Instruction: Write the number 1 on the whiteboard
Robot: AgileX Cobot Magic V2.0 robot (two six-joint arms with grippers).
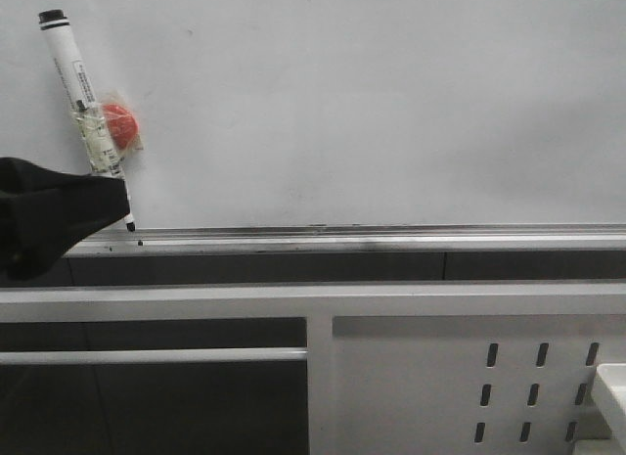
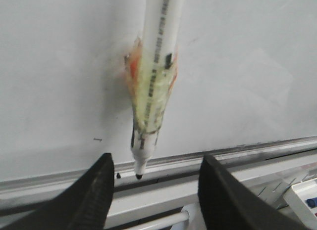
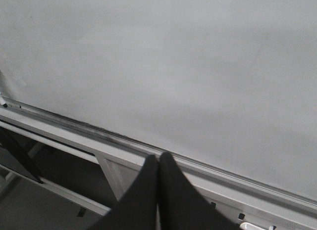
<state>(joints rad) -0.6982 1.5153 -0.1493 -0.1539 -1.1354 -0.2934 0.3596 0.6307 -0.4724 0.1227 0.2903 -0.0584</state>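
While no number 1 shows anywhere on the whiteboard point(image 1: 391, 103), the step in hand is to take hold of the marker pen point(image 2: 156, 67), which stands nearly upright near the board's lower left corner, tip down just above the silver rail point(image 1: 391, 238). Clear tape and a red piece point(image 1: 121, 124) seem to hold it to the board, though the wrist view is too blurred to be sure.

The left gripper point(image 2: 156, 161) has its jaws apart on either side of the tip, touching nothing. To grip well, it should probably rise so the jaws meet the barrel above the tip, square to it, then close firmly so the pen cannot twist as it comes away from the board.

The right gripper point(image 3: 158, 158) has its jaws pressed together, empty, low before the rail.
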